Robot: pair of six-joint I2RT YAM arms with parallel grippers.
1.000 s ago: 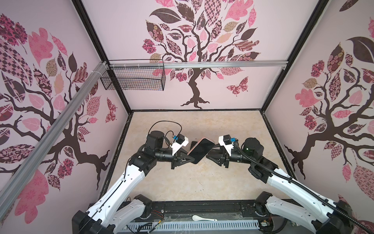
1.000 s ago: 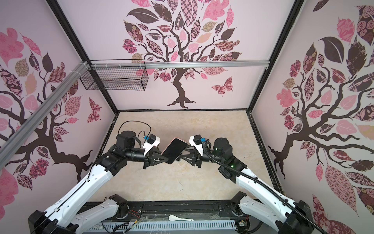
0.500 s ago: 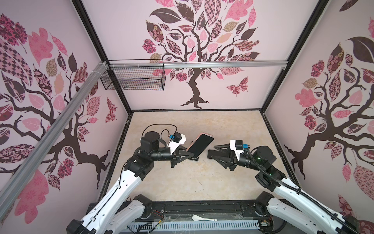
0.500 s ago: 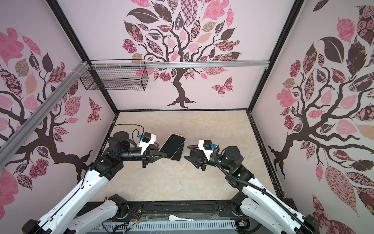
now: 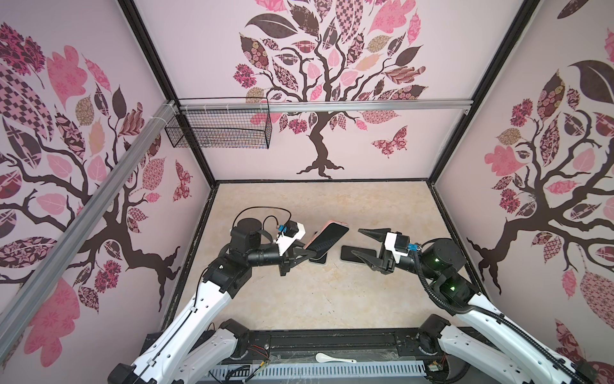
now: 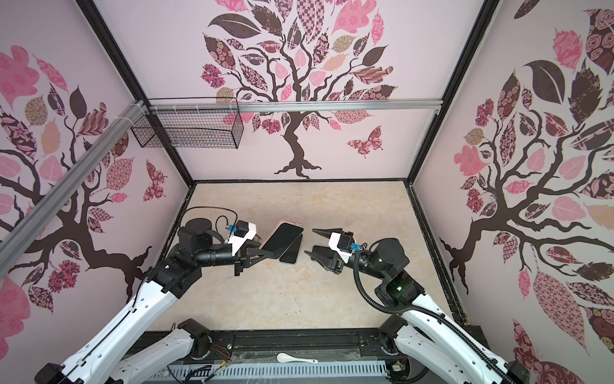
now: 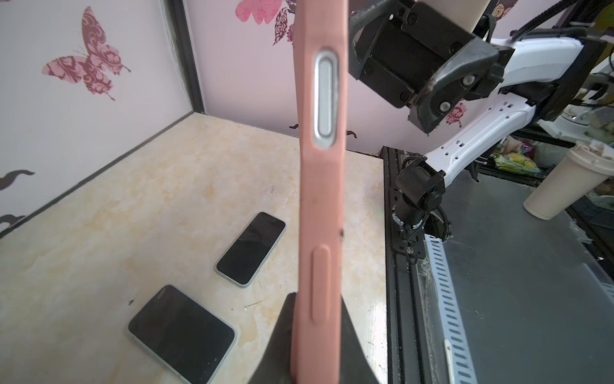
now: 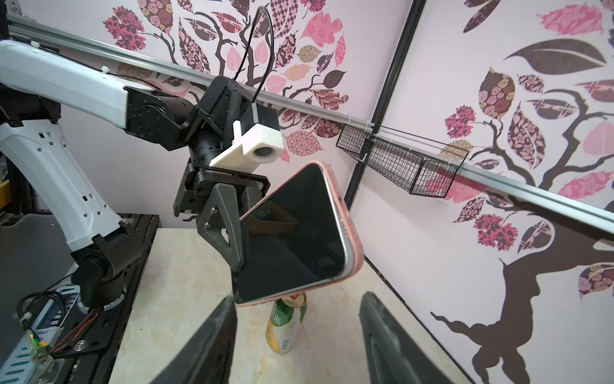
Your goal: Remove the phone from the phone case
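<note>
Gripping pink phone case [image 7: 319,199], phone [image 5: 329,239] mostly inside, aloft at top-view centre: left gripper [image 5: 309,255]. Beside it, right gripper [image 5: 357,241] gaping, empty, right of centre. Step: separation begun. Next, likely: pinch case rim, peel off.

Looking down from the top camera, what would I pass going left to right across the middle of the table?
Left gripper → black-screened phone in a pink case, clamped in that gripper's jaws and held up at a tilt → right gripper, jaws open and empty.
</note>
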